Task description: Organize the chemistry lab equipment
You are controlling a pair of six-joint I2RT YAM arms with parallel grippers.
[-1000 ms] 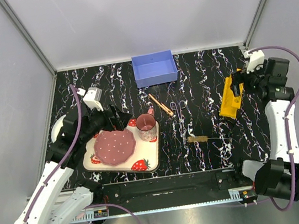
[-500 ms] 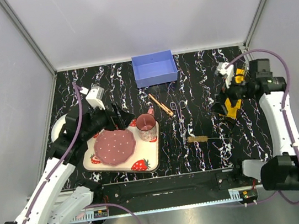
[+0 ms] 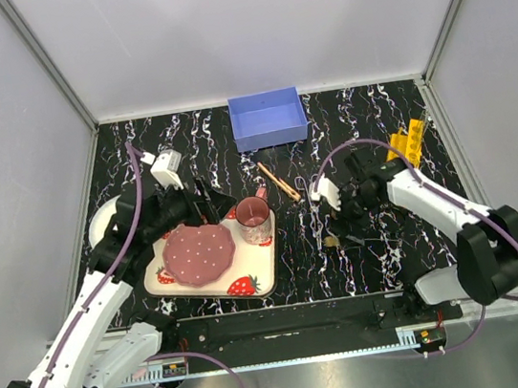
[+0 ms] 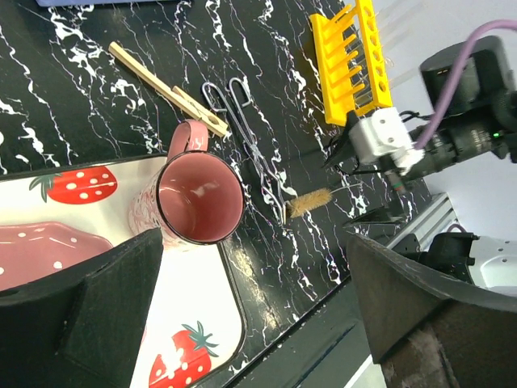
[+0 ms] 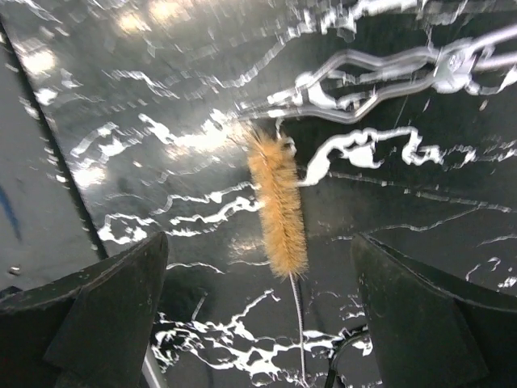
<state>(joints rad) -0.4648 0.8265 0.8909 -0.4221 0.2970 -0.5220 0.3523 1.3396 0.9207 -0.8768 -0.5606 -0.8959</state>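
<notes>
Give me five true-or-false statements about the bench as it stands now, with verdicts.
1. The wire brush lies on the table below the right gripper's open fingers. True.
2. The right gripper holds the yellow rack. False: the rack lies at the table's right side, apart from that gripper.
3. The pink cup stands on the strawberry-print tray. True.
4. The wooden clamp is inside the blue box. False: it lies on the table between box and cup.
5. The left gripper is shut on the cup. False: its fingers are open and empty.
</notes>
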